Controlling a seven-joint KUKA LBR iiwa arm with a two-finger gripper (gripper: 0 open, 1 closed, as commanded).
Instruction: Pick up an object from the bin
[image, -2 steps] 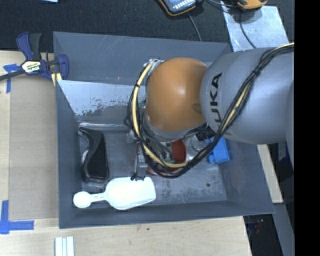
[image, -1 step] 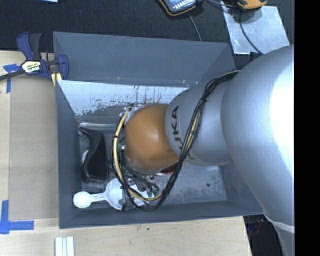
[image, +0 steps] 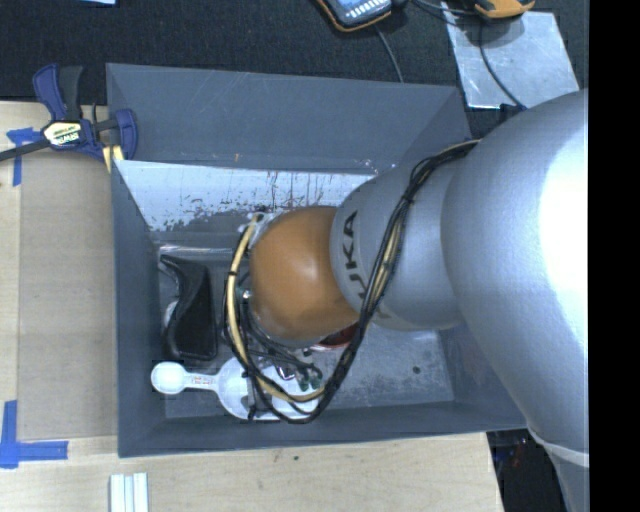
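Setting: robotics lab or test cell. Evidence: industrial arm (image: 480, 220) lettered KUKA, orange wrist cover (image: 295, 270) strung with cables (image: 238, 300), scuffed grey bin (image: 280, 120) on black mat (image: 200, 40), cabled handheld unit (image: 355, 10) beyond.

Black glossy object (image: 195, 318), white plastic spoon (image: 170, 378) just beside it

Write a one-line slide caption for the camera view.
Orange-covered wrist low in the grey bin, beside a black object and a white spoon on the floor's left side.

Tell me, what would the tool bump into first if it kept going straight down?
Likely the white round piece by the white spoon; the tool points down there, but depth is unclear.
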